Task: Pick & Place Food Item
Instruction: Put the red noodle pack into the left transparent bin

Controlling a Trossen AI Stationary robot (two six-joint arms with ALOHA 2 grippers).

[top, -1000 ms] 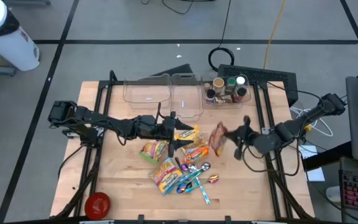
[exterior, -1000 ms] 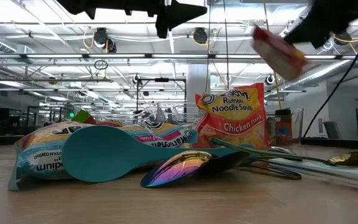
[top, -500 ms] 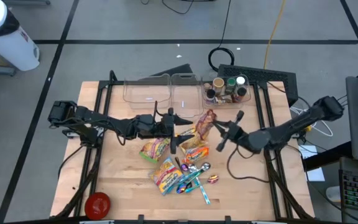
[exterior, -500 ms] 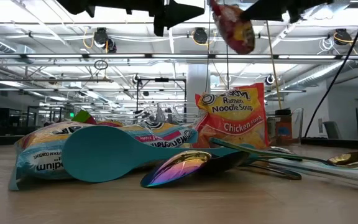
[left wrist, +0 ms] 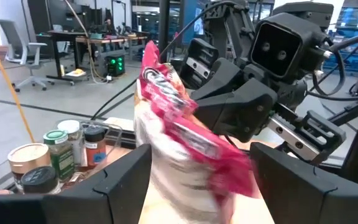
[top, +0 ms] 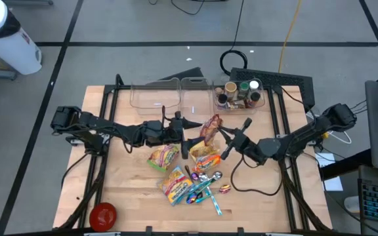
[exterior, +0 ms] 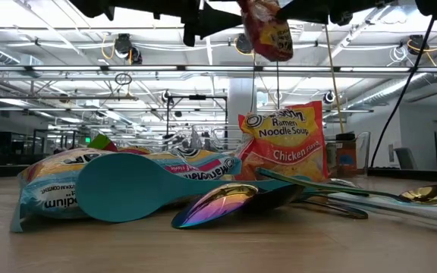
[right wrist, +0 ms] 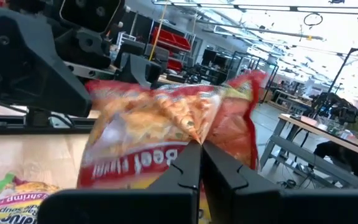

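A red and orange ramen packet [top: 210, 127] hangs in the air over the table's middle, held by my right gripper [top: 218, 133], which reaches in from the right. It also shows at the top of the low view [exterior: 267, 30]. My left gripper [top: 191, 136] is open and level, its fingers pointing at the packet [left wrist: 179, 143] from the left and close before it; I see no touch. Below them, several ramen packets [top: 205, 159] and spoons [top: 203, 185] lie flat on the wooden table [top: 130, 190]. My right gripper pinches the packet between its two shut fingers by a fold in the middle of its face. The fingers come level from the table's right side. The packet is lifted clear of the table and hangs below the fingers.
Two clear bins [top: 155, 95] [top: 197, 98] and a tray of jars [top: 239, 94] stand along the far edge. A red round thing [top: 102, 215] lies at the near left corner. A teal spoon [exterior: 150, 186] and a chicken ramen packet [exterior: 283, 148] show in the low view.
My right gripper has carried the packet toward the table's left, up to my left gripper's open fingers. The packet has turned about in the hold and stayed clear of the table.
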